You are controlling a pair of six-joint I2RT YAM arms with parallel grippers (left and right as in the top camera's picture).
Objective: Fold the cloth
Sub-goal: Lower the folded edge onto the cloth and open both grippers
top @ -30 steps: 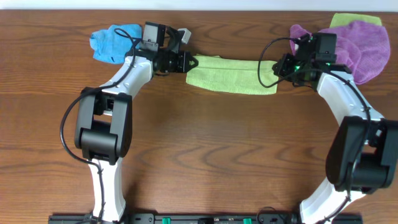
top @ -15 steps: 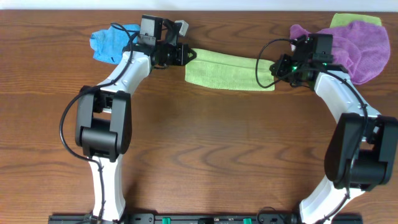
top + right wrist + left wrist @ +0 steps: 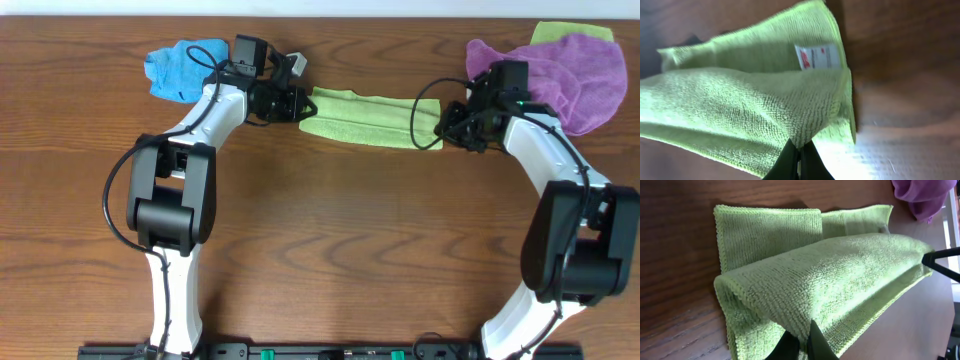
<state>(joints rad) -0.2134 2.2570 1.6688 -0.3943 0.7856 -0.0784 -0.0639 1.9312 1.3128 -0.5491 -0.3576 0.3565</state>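
Both clamped tight: left claw (image 3: 303, 103) and right claw (image 3: 440, 125) each pinch one end of the cloth (image 3: 365, 118), which runs lengthwise between them.

There are four cloths on the desk (image 3: 350, 250): one lime-green cloth (image 3: 365, 117) along the middle of the far edge, one blue cloth (image 3: 180, 68) toward the far left corner, one purple cloth (image 3: 575, 75) at the far right corner, and one yellow-green cloth (image 3: 570, 32) showing from under the purple one. Two arms rise from the near edge, the left arm (image 3: 170, 190) and the right arm (image 3: 570, 230), carrying two grippers, the left gripper (image 3: 303, 103) and the right gripper (image 3: 442, 125). One white label (image 3: 817, 56) shows on the lime-green cloth.
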